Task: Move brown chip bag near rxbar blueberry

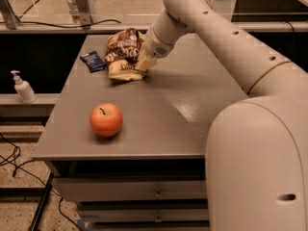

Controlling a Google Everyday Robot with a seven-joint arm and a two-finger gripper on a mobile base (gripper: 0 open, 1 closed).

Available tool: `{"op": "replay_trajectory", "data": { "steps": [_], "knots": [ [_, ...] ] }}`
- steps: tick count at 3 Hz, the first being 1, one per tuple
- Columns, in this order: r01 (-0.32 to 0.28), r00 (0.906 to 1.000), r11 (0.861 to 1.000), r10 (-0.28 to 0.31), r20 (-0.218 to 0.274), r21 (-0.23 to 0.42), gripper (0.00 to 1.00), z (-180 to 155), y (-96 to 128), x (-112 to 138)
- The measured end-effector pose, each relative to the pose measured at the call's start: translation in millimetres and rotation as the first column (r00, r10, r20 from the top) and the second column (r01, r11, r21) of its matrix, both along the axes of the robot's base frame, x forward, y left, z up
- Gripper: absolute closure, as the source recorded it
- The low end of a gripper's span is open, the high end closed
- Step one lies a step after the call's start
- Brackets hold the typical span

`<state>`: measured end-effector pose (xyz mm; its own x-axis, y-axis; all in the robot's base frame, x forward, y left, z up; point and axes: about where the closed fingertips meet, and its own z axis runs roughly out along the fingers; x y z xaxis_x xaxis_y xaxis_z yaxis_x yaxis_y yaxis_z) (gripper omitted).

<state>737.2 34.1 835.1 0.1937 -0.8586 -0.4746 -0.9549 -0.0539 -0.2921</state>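
The brown chip bag (pixel 123 52) lies crumpled at the back left of the grey table (pixel 192 100), dark brown on top and tan-cream below. My gripper (pixel 143 64) is at the bag's right edge and is opening. The rxbar blueberry (pixel 92 61), a small flat navy wrapper, lies just left of the bag, a short gap away. My arm reaches in from the right and hides the bag's right side.
A red apple (pixel 106 120) sits toward the front left of the table. A soap pump bottle (pixel 22 87) stands on a ledge left of the table. The table has drawers under its front edge. Cables lie on the floor at the left.
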Motion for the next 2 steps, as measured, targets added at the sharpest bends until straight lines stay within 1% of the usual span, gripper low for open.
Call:
{"op": "replay_trajectory", "data": {
  "steps": [2],
  "knots": [
    [-0.001, 1.0, 1.0, 0.001, -0.002, 0.0, 0.33, 0.2, 0.9, -0.1]
  ]
}}
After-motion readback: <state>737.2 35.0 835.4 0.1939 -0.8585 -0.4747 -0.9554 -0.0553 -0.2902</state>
